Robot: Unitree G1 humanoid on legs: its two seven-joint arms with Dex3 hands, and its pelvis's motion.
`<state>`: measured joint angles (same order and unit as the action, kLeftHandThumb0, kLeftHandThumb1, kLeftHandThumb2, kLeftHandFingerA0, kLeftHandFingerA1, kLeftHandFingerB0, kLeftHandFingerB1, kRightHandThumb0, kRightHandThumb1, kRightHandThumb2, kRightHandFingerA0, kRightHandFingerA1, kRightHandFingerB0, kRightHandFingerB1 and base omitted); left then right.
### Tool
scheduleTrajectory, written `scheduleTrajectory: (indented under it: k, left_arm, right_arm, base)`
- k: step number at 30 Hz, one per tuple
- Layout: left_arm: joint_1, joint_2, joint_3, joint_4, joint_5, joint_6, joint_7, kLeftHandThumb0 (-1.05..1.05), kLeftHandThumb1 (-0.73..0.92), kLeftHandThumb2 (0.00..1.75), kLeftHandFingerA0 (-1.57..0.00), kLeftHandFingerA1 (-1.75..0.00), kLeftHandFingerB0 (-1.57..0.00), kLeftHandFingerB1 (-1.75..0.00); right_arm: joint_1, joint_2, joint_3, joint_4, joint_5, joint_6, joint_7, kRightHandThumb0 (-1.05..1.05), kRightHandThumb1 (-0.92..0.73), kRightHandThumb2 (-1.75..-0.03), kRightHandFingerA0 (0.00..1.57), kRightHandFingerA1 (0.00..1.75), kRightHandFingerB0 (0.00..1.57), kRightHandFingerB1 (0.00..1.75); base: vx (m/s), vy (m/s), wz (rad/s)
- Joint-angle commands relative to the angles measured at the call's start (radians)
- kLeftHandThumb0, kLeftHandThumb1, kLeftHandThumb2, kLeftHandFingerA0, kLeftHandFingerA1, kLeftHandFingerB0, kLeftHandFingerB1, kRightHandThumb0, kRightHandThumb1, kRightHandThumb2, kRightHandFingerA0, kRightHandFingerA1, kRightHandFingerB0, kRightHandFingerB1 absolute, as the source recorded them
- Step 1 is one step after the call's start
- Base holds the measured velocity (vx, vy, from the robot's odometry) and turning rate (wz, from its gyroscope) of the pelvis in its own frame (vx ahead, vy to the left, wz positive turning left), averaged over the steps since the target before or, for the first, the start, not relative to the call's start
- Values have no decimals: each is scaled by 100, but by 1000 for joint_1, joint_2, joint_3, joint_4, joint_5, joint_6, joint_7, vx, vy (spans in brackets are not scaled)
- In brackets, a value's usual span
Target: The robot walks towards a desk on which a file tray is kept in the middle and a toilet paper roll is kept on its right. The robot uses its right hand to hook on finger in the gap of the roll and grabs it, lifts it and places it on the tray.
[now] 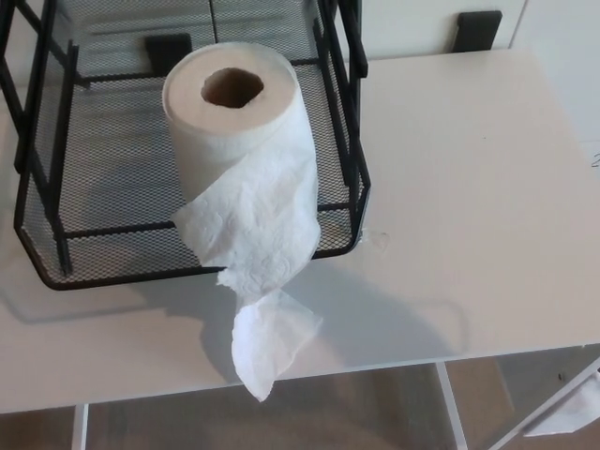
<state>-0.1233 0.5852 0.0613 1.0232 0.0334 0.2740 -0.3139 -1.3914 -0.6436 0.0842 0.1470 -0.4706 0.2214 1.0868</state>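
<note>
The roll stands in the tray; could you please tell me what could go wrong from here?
The loose tail hangs over the front rim of the tray and past the edge of the desk; a snag there could unwind or topple the roll. It stands upright, so a bump might tip it.
</note>
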Motion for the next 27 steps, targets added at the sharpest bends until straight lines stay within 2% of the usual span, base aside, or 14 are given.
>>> scheduleTrajectory:
  k: [1,2,3,4,7,8,11,13,15,22,23,24,25,27]
  left_arm:
    - [34,25,-8,8,20,-76,-12,-105,92,76,-14,-80,-13,-63]
    - [35,25,-7,10,20,-70,-6,-105,72,127,-35,-82,-9,-58]
    - [38,18,-4,15,16,-73,-1,-105,72,125,-32,-80,-9,-61]
    - [37,18,2,25,11,-87,-4,-105,72,125,-22,-75,-3,-56]
    - [35,22,3,35,9,-107,-13,-105,72,125,-16,-72,-6,-55]
    - [40,21,15,28,-4,-99,-16,-105,66,110,-18,-72,-7,-60]
    - [43,23,-1,26,12,-118,-14,-105,75,126,0,-62,-19,-52]
    - [44,25,-21,21,31,-122,-5,-105,76,128,0,-64,-17,-53]
    - [42,24,-18,35,29,-124,-4,-105,75,127,0,-62,-17,-50]
    - [37,20,0,54,9,-122,-12,-104,71,115,-7,-59,-3,-44]
    - [38,18,12,53,-3,-120,-17,-105,92,72,0,-63,0,-52]
    - [40,17,20,54,-12,-121,-20,-105,92,72,0,-63,0,-52]
    - [41,16,23,52,-16,-121,-22,-104,92,75,0,-63,0,-51]
    - [40,16,24,49,-17,-120,-23,-105,92,75,0,-65,0,-51]
  right_arm:
    - [435,-263,-578,-119,149,132,33,-68,-49,-85,16,49,4,40]
    - [541,-255,-700,-122,145,99,20,-67,-49,-82,13,45,6,43]
    - [609,-250,-800,-84,173,80,29,-35,-47,-101,0,51,0,50]
    - [747,-201,-950,-60,163,-39,-72,-65,-50,-80,16,42,9,42]
    - [848,-170,-1062,9,196,-82,-135,-62,-63,-60,19,31,14,34]
    - [997,-128,-1180,158,258,-255,-255,-68,-53,-83,20,44,9,43]
    - [1138,-66,-1225,333,303,-356,-440,-79,-54,-87,26,51,12,46]
    - [1223,0,-1222,411,322,-430,-564,-79,-67,-60,34,50,18,38]
    - [1261,22,-1193,518,338,-460,-651,-86,-54,-89,41,61,22,50]
    - [1278,170,-1113,811,425,-486,-834,-85,-44,-87,42,80,27,62]
    - [1276,172,-1106,830,426,-471,-832,-83,-44,-86,40,80,26,62]
    - [1274,171,-1102,852,430,-465,-826,-83,-44,-86,40,80,26,62]
    - [1271,173,-1105,862,435,-458,-823,-79,-51,-56,47,89,29,64]
    - [1268,178,-1118,874,453,-433,-804,-78,-53,-56,40,88,27,61]
  base:
    - [0,0,0]
    - [0,0,0]
    - [0,0,0]
    - [0,0,0]
    - [0,0,0]
    - [0,0,0]
    - [0,0,0]
    - [0,0,0]
    - [0,0,0]
    - [0,0,0]
    - [0,0,0]
    - [0,0,0]
    - [0,0,0]
    - [0,0,0]
